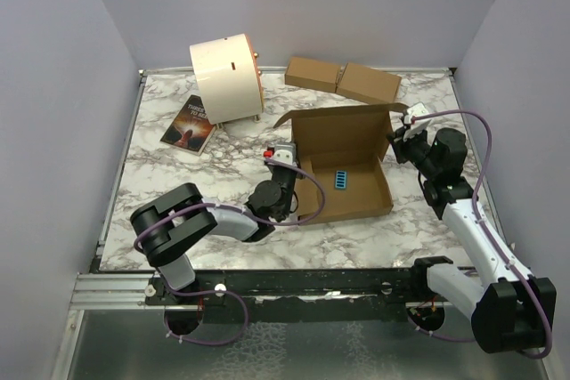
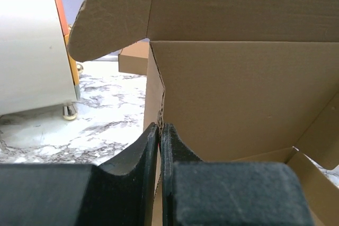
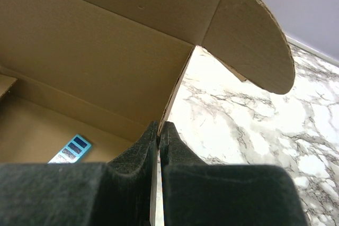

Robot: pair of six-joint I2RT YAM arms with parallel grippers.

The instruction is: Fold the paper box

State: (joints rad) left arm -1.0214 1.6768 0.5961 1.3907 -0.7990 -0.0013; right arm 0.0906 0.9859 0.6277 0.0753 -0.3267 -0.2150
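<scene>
the large plain brown cardboard paper box (image 1: 343, 119) sits open in the middle of the white marble table (image 1: 223, 171), lid flap raised at the back. inside on its floor lies a small blue striped sticker (image 1: 341, 179). the left gripper (image 2: 160, 128) is pinched tight on the box's left wall, and the right gripper (image 3: 159, 127) is pinched tight on its right wall. two small closed brown boxes (image 1: 343, 79) stand behind.

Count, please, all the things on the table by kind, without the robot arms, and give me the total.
Open paper box: 1
Small closed boxes: 2
Cream drum: 1
Paperback book: 1
Blue label inside the paper box: 1
Total: 6
</scene>
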